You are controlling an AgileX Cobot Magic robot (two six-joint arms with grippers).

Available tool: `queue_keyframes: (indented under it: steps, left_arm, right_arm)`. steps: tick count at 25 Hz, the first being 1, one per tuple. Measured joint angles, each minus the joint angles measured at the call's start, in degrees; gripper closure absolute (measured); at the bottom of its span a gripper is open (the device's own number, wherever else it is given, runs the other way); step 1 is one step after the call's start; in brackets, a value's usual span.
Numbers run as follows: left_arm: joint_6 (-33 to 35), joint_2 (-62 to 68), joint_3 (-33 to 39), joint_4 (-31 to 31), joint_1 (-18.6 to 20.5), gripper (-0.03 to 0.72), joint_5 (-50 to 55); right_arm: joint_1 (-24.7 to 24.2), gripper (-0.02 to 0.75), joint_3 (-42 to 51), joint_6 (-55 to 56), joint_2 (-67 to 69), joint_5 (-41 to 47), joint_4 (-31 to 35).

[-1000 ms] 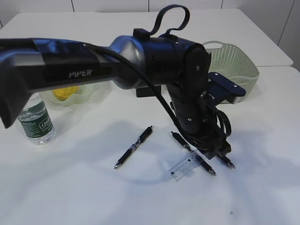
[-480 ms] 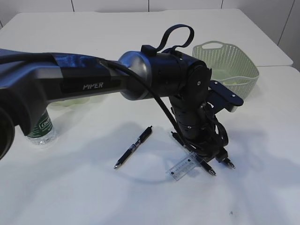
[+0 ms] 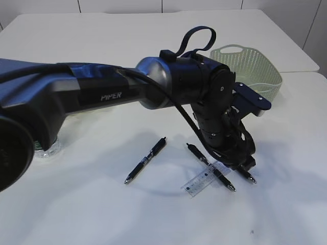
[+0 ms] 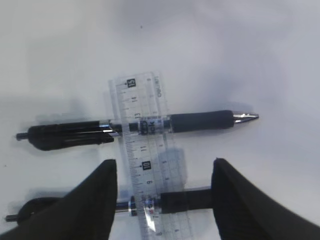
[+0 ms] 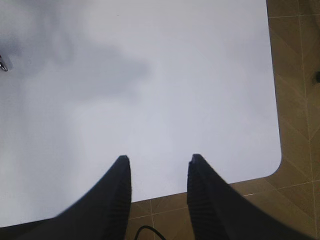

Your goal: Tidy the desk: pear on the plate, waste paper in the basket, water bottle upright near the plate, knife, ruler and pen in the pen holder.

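My left gripper (image 4: 165, 162) hangs open just above the table, its jaws either side of a black pen (image 4: 185, 200) and the near end of a clear ruler (image 4: 145, 145). The ruler lies across that pen and a second black pen (image 4: 200, 121). In the exterior view the left gripper (image 3: 244, 166) sits low over the ruler (image 3: 200, 182), and a third pen (image 3: 145, 160) lies to its left. My right gripper (image 5: 159, 158) is open and empty above the table's corner. The arm hides most of the water bottle (image 3: 47, 148). Pear, plate, knife, waste paper and pen holder are hidden or out of view.
A pale green basket (image 3: 253, 69) stands at the back right. The left arm (image 3: 102, 97) spans the left half of the exterior view. In the right wrist view the table edge (image 5: 210, 182) gives way to tiled floor (image 5: 295, 100), and a pen tip (image 5: 3, 64) shows at far left.
The left arm has swung to the right, carrying its gripper a little rightward over the pens and ruler. It now covers the plate and most of the bottle. Both grippers keep the same opening.
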Motion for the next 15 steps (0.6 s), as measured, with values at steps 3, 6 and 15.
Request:
queue_keyframes:
  steps: [3,6,15]
  left_arm:
    - [0.0,1.6,-1.6,0.1,0.0,0.265,1.5]
    - [0.0,2.3,-1.9,0.1,0.0,0.265,1.9]
    - [0.0,2.7,-1.9,0.1,0.0,0.265,0.5]
  right_arm:
    - [0.0,0.424,0.0,0.0,0.0,0.0,0.0]
    - [0.0,0.424,0.0,0.0,0.0,0.0,-0.2]
    - [0.0,0.424,0.0,0.0,0.0,0.0,-0.4]
